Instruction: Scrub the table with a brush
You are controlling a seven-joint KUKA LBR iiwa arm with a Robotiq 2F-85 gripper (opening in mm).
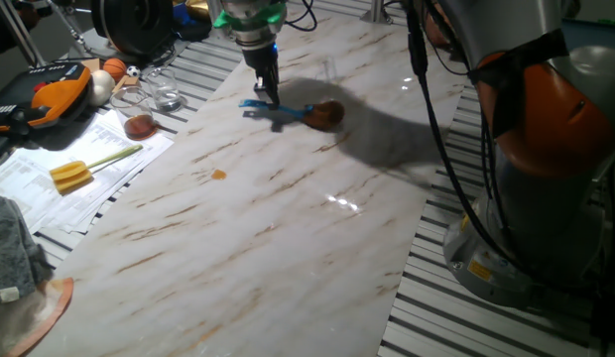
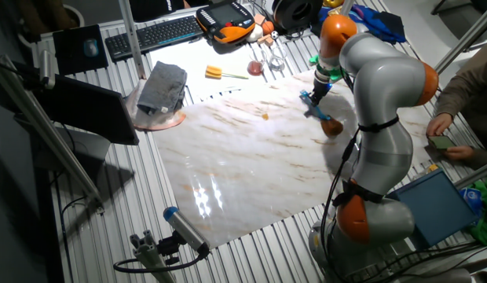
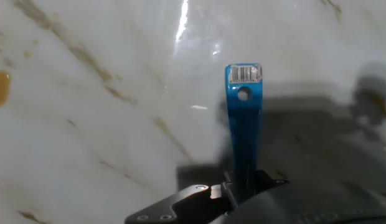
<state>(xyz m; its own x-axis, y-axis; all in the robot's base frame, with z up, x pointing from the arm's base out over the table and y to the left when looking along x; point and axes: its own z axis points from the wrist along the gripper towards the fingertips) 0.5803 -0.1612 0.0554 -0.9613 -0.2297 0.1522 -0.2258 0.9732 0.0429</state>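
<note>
The table (image 1: 288, 238) is a white marble-look slab with tan streaks; it also shows in the other fixed view (image 2: 243, 173) and fills the hand view (image 3: 87, 124). The brush (image 1: 288, 112) has a thin blue handle and a brown bristle head (image 1: 327, 113) that lies low on the slab at its far side. My gripper (image 1: 266, 96) is shut on the blue handle around its middle. In the other fixed view the gripper (image 2: 313, 97) holds the brush (image 2: 326, 119). In the hand view the handle (image 3: 244, 124) sticks out from the gripper (image 3: 243, 186).
A small orange spot (image 1: 219, 175) lies on the slab, left of the brush. A yellow-headed tool with a pale green handle (image 1: 79, 173) lies on papers at the left. Glasses (image 1: 141, 117), a grey cloth (image 1: 10, 248) and the arm's base (image 1: 526, 238) flank the slab.
</note>
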